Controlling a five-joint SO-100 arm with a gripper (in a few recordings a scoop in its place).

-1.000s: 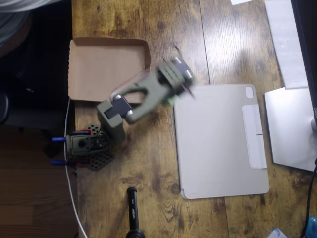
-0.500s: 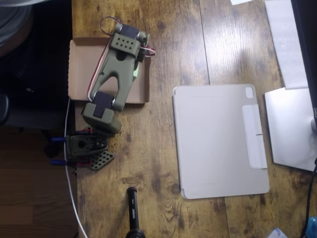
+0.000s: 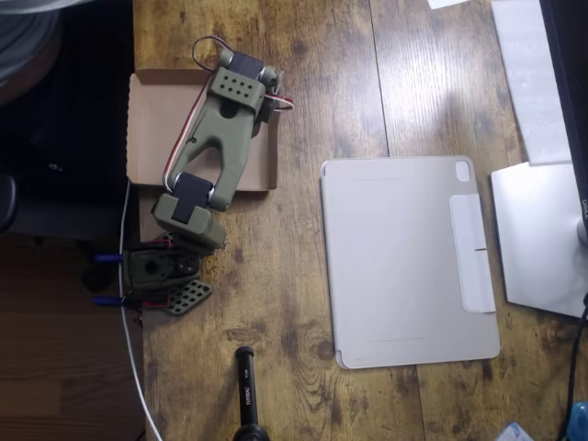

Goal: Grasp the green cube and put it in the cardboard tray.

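End effector [image 3: 262, 103] sits hidden beneath the olive arm [image 3: 216, 138] in the overhead view, over the right side of the cardboard tray [image 3: 152, 129], so whether its fingers are wide, narrow or gripping cannot be told. No part of the green cube can be made out; half a second ago a lime sliver showed beside the wrist. The tray is shallow, brown, with low folded walls, near the worktop's [image 3: 303, 276] left edge. A grey pad [image 3: 404, 262] lies well apart to the right. The arm has swung back over the tray.
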